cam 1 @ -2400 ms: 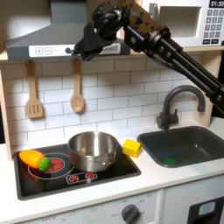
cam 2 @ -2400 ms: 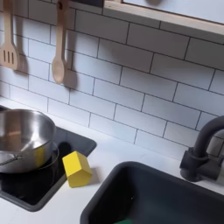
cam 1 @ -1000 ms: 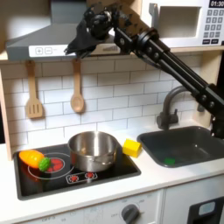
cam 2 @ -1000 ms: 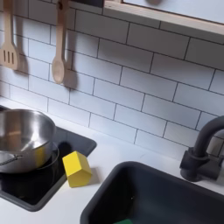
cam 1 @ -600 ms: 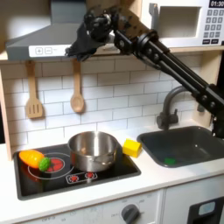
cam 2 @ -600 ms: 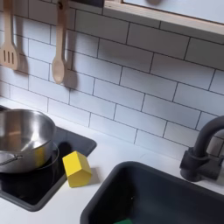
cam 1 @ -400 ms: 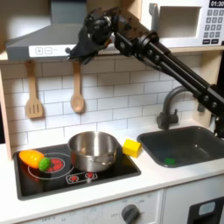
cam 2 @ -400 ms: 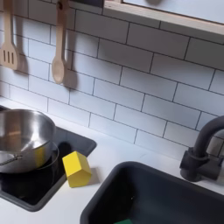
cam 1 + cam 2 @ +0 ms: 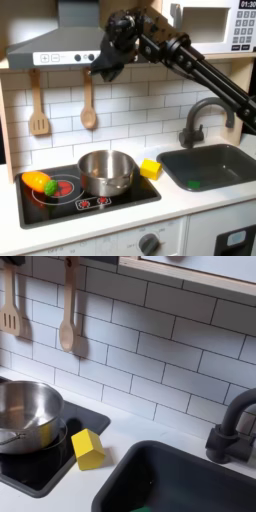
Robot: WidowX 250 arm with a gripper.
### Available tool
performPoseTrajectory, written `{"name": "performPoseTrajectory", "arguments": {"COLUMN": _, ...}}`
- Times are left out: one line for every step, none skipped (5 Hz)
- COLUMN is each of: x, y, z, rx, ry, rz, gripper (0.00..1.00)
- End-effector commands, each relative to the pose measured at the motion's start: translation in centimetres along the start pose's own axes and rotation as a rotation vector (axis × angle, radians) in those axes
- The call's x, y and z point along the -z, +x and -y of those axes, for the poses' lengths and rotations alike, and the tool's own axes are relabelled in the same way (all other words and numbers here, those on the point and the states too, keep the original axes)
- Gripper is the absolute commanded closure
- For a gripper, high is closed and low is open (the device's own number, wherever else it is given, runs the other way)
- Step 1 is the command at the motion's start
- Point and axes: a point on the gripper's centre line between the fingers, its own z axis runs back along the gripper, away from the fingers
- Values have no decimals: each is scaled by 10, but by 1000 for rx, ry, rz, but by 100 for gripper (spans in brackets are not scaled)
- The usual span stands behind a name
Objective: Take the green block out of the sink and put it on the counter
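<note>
Black gripper (image 9: pixel 104 66), high in the upper middle of the first exterior view, now a little lower and further right than a moment ago, back near its spot from the earliest picture. Long black jointed arm (image 9: pixel 190 62) swung with it, its line across the upper right shifted.

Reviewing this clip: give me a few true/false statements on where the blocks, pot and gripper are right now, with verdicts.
1. The green block lies inside the sink. True.
2. The gripper is down in the sink, gripping the block. False: it hangs high up by the range hood in the first exterior view.
3. The yellow block sits on the counter between stovetop and sink. True.
4. The steel pot stands in the sink. False: it is on the stovetop.
</note>
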Motion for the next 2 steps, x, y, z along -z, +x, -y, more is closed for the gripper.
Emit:
{"name": "performPoseTrajectory", "arguments": {"x": -8, "y": -56, "z": 24, "rx": 78, "ry": -64, "rz": -223, "gripper": 100}}
{"name": "performPoseTrajectory", "arguments": {"x": -17, "y": -83, "z": 30, "rx": 112, "ry": -59, "rz": -298, "gripper": 100}}
